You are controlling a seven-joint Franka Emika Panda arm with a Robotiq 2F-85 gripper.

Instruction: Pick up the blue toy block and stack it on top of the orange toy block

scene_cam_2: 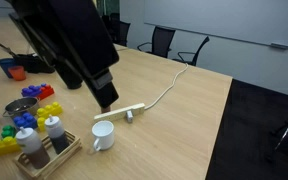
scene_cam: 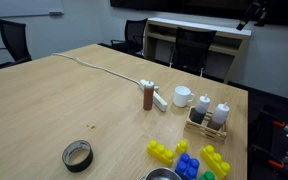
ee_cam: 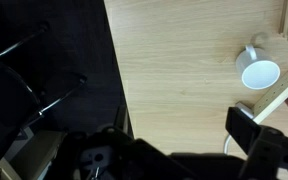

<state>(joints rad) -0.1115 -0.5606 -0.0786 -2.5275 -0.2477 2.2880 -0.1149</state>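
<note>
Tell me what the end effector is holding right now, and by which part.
Nothing, it seems. The end effector hangs bare above the table, and the blue toy block lies beside the yellow bricks.

You have the mug (scene_cam: 182, 96) near a corner of the table (scene_cam: 74, 110). The power strip (scene_cam: 160, 99) lies just beside it, and the bottle caddy (scene_cam: 209, 118) stands on its other side. The toy blocks (scene_cam: 189, 160) cluster farther along that edge, with the tape roll (scene_cam: 77, 155) well inboard. The cable (scene_cam: 99, 68) runs from the strip toward the opposite edge.
</note>
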